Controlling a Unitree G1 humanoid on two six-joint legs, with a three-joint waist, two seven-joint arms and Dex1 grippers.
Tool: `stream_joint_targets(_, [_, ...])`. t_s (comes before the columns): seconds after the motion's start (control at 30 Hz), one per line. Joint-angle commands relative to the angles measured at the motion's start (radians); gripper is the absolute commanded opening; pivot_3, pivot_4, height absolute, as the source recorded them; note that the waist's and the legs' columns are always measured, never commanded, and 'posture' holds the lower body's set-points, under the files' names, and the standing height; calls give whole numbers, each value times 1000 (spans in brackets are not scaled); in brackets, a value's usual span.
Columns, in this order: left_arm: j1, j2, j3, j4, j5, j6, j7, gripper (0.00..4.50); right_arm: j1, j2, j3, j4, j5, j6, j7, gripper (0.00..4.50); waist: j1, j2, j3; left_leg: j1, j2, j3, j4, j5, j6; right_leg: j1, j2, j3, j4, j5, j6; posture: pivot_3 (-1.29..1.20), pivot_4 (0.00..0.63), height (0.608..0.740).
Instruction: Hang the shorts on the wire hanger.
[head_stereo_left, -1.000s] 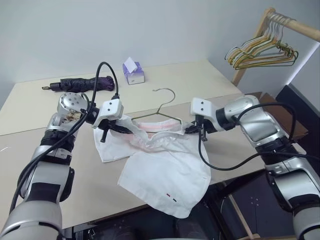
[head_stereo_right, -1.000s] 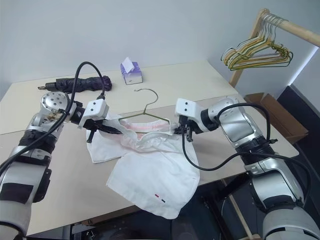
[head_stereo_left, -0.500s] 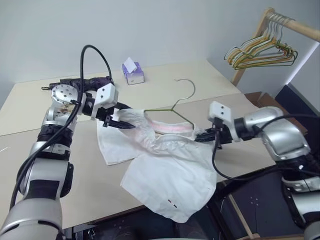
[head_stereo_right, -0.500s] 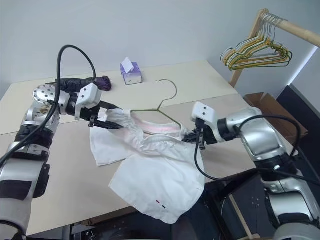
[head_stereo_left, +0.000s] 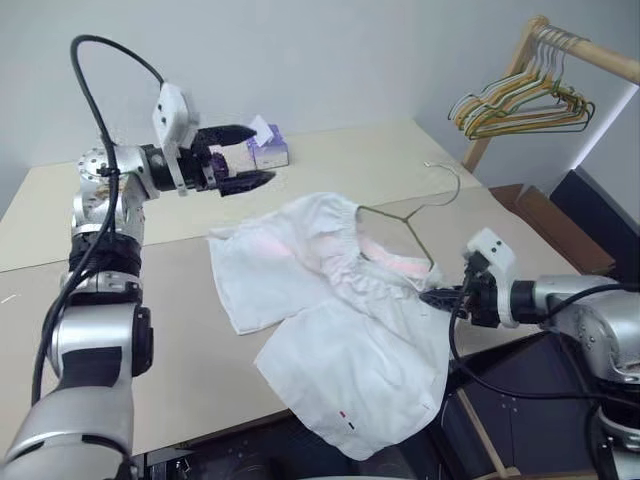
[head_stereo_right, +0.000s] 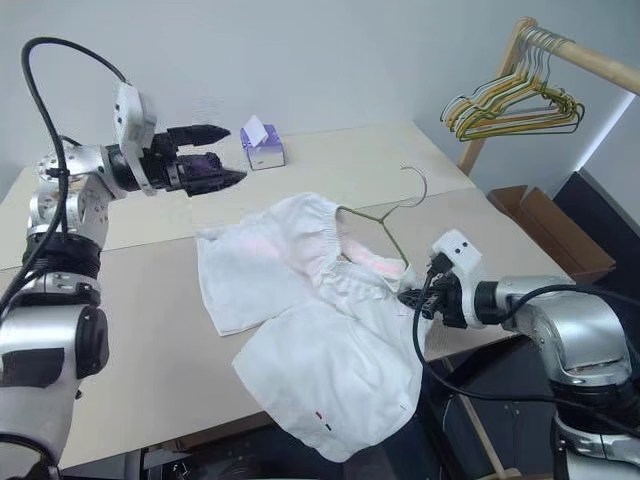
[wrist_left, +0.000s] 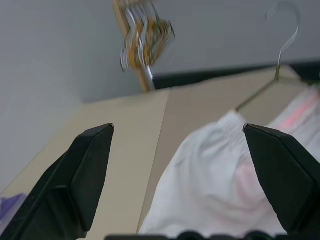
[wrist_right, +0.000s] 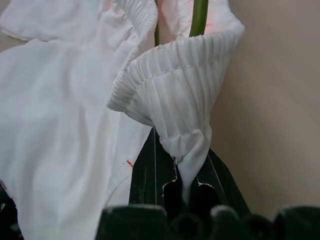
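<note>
The white shorts (head_stereo_left: 340, 330) lie spread on the table, their gathered waistband (head_stereo_left: 335, 225) bunched up in the middle. The wire hanger (head_stereo_left: 405, 222) sits inside the waistband, its hook (head_stereo_left: 447, 185) sticking out toward the far right. My left gripper (head_stereo_left: 245, 158) hovers open and empty above the table, up and left of the shorts; its wrist view looks across the table, with the shorts (wrist_left: 215, 190) at the lower right. At the shorts' right side my right gripper (head_stereo_left: 438, 297) is shut on a fold of the waistband (wrist_right: 175, 100), with the hanger wire (wrist_right: 199, 17) just beyond the fold.
A purple tissue box (head_stereo_left: 268, 148) stands at the back of the table behind my left gripper. A wooden rack with bunched yellow and green hangers (head_stereo_left: 520, 105) rises at the far right. One leg of the shorts droops over the table's near edge (head_stereo_left: 200, 420).
My left gripper let go of the waistband, opened and rose. My right gripper dragged its end of the waistband right and nearer. The hanger's hook swung right.
</note>
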Motion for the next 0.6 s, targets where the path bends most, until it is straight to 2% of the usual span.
stream_joint_targets(0.03, [65, -36, 48, -328, -191, 245, 132, 4477, -44, 50, -151, -48, -15, 170, -128, 0, 0, 0, 0, 0, 0, 0, 0, 0, 0, 0, 0, 0, 0, 0, 0, -309, 32, 740])
stream_joint_targets(0.13, [106, -89, 81, -480, -300, 375, 273, 4477, -70, 98, -260, 30, -12, 194, -259, 0, 0, 0, 0, 1, -1, -1, 0, 0, 0, 1, 0, 1, 0, 0, 0, -326, 35, 740])
stream_joint_targets(0.2, [131, -102, 84, -544, -344, 415, 309, 4477, -92, 109, -309, 80, -26, 194, -354, 0, -2, 0, 0, 2, -1, -1, 0, 0, 0, 2, 0, 1, 0, 0, 0, -335, 34, 740])
stream_joint_targets(0.3, [171, -111, 61, -613, -349, 401, 328, 4477, -165, 113, -395, 173, -38, 194, -496, 0, -9, 1, 0, 3, -3, 0, -1, 0, 0, 3, 0, 2, 0, 0, 0, -353, 36, 740])
stream_joint_targets(0.47, [195, -120, 37, -635, -336, 375, 341, 4477, -297, 68, -478, 295, -7, 194, -654, 0, -34, 2, 1, 3, -3, -1, -2, 0, 0, 3, 2, 2, -1, 0, 0, -365, 32, 740])
stream_joint_targets(0.6, [200, -120, 29, -631, -328, 354, 344, 4477, -469, 37, -556, 442, 3, 194, -803, 0, -61, 3, 0, 3, -4, -1, -3, 0, 0, 3, 1, 4, -2, 0, 0, -363, 24, 740])
